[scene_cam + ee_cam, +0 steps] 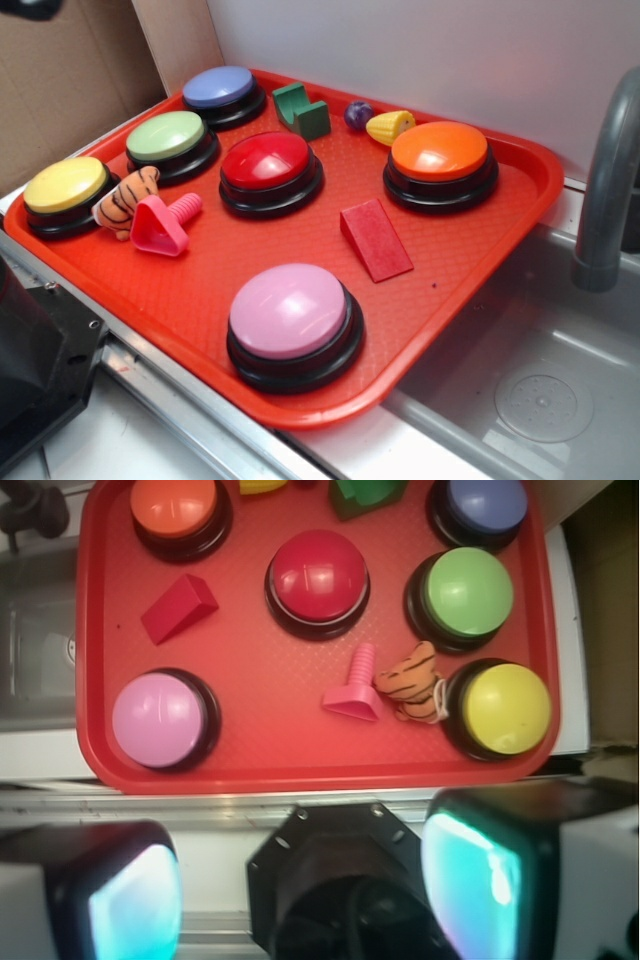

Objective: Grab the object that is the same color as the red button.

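Red tray (500, 215): wedge (375, 240) between buttons.

This is a toy kitchen set up as a robot test bench. Ahead of the gripper, a large red plastic tray (520, 195) rests on a grey plastic play sink (530, 390) with a moulded grey faucet (605, 190). Brown cardboard panels (70, 80) and a plain white wall (420, 50) close off the far side.

Black octagonal arm base (345, 880), screw-studded, between two pale, teal-glinting jaws.
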You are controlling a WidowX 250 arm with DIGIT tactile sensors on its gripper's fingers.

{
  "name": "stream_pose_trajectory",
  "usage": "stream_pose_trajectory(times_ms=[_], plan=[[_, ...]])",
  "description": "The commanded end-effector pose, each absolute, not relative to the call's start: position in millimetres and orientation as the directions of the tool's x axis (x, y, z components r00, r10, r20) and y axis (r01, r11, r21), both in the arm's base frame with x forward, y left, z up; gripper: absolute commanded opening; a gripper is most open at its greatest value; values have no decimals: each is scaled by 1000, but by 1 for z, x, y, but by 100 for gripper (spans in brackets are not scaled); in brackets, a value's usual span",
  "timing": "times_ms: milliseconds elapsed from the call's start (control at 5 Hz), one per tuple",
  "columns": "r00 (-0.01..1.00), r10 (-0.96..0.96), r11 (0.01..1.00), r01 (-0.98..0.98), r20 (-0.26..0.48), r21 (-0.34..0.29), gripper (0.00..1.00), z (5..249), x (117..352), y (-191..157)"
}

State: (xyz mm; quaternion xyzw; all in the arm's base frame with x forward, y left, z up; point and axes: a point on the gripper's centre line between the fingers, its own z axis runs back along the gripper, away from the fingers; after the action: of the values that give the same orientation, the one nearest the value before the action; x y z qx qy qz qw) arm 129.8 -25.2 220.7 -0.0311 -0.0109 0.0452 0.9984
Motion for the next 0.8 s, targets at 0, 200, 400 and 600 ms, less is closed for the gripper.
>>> stream_pose_trajectory(times_ms=[0,200,400,600], plan=[[914,404,901,-405,-40,-152,100,189,170,-52],[851,524,838,-521,-26,-166,100,172,187,-66],[780,625,762,-613,-10,-208,100,152,203,-77],[690,723,680,-708,16,-193,100,131,216,-86]])
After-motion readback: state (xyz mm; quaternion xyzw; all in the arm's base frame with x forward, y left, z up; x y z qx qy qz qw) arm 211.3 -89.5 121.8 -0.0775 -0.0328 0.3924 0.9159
